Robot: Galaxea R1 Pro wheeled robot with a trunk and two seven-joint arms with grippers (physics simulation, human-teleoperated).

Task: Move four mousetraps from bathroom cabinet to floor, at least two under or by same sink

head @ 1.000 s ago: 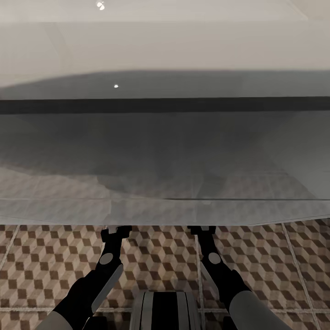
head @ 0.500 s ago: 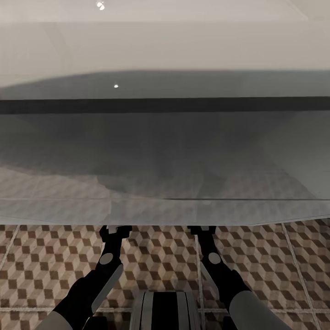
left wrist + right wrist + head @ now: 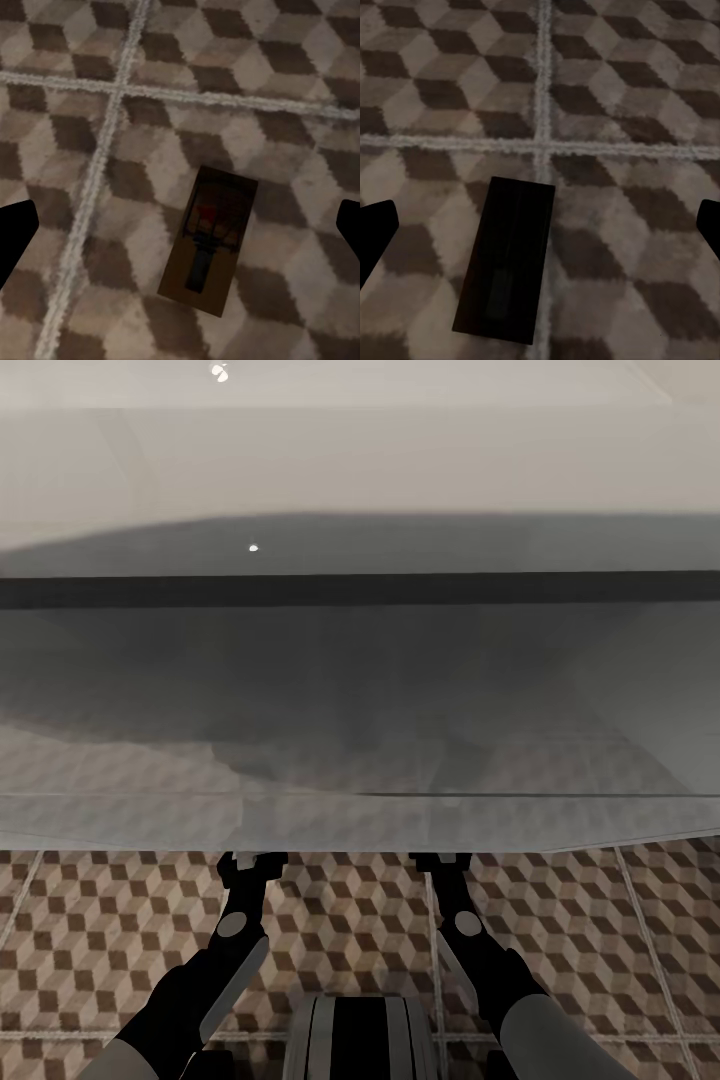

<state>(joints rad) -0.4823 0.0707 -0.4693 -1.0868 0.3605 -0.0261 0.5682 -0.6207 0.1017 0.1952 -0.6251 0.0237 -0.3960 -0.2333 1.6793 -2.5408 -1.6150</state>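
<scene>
Only the left gripper's fingers differ between this moment and the head views of a second and half a second ago, slightly wider now than in the earliest: the camera, both arms and the pale surface ahead sit exactly where they were.

Across the upper two thirds of the head view stretches the underside and front of the bathroom sink [image 3: 360, 460], a wide whitish body with a dark horizontal band through the middle of the frame and a translucent grey lower edge. Below it, along the bottom third, lies the bathroom floor [image 3: 90, 920] with its brown, tan and white cube pattern and pale grout lines. Both forearms reach up from the bottom edge, and the tips of each vanish under the grey edge, so the left gripper [image 3: 252, 860] and right gripper [image 3: 442, 860] are partly hidden there.

In the left wrist view the left gripper's dark fingertips [image 3: 15, 232] stand at the far side edges of the frame, spread wide with nothing between them, and a mousetrap [image 3: 210, 240] lies flat on the tiles in the lower centre, its metal parts and a reddish patch facing up.

In the right wrist view the right gripper's fingertips [image 3: 375, 232] are likewise far apart, and a second mousetrap [image 3: 508, 259] lies flat at lower left of centre, just beside a grout crossing.
</scene>
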